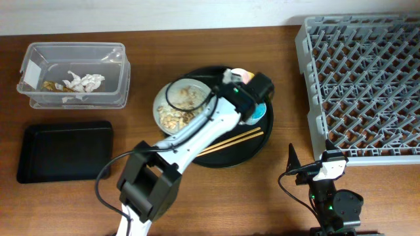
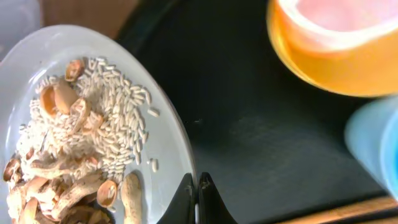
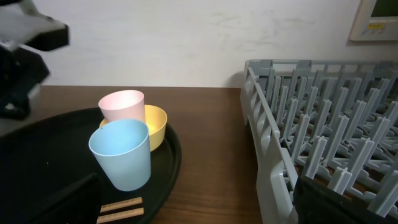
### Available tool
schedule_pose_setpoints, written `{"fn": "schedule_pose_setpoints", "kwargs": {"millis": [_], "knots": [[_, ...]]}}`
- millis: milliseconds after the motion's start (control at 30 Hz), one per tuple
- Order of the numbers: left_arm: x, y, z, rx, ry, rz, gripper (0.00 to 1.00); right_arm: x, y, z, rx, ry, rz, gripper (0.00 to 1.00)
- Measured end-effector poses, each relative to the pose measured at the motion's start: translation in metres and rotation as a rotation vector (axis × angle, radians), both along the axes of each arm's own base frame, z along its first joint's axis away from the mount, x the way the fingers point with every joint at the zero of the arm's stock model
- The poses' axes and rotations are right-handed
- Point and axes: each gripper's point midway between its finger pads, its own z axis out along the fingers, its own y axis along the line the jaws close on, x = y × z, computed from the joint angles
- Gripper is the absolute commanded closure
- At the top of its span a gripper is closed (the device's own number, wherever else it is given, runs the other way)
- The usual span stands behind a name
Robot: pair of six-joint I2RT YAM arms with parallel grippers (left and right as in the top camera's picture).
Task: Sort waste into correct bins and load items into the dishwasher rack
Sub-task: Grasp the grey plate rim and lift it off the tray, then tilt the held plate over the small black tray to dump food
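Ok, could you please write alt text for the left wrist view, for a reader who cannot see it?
The left gripper, jaws nearly together, grips the rim of a pale plate holding food scraps: rice grains and peanut shells. The plate is held above a black tray, with a yellow bowl and a light blue cup at the right.

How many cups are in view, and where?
2. The pink cup sits at the yellow bowl on the round black tray; the light blue cup stands in front of it, nearer the right wrist camera. The left arm may hide others.
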Motion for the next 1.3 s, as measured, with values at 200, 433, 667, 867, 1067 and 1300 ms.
{"fn": "schedule_pose_setpoints", "kwargs": {"millis": [200,433,667,867,1067,1300], "knots": [[0.020,0.055,0.006,-0.028,0.034,0.175,0.99,0.000,0.000,0.000,-0.001,0.000,0.000,0.02],[0.036,0.155,0.031,-0.130,0.046,0.451,0.99,0.000,0.000,0.000,-0.001,0.000,0.000,0.02],[0.036,0.254,0.059,-0.287,0.018,0.696,0.99,0.000,0.000,0.000,-0.001,0.000,0.000,0.02],[0.031,0.301,0.054,-0.414,0.046,0.826,0.99,0.000,0.000,0.000,-0.001,0.000,0.000,0.02],[0.024,0.338,0.052,-0.527,0.056,0.928,0.99,0.000,0.000,0.000,-0.001,0.000,0.000,0.02],[0.017,0.366,0.052,-0.653,0.060,1.006,0.99,0.000,0.000,0.000,-0.001,0.000,0.000,0.02]]}}
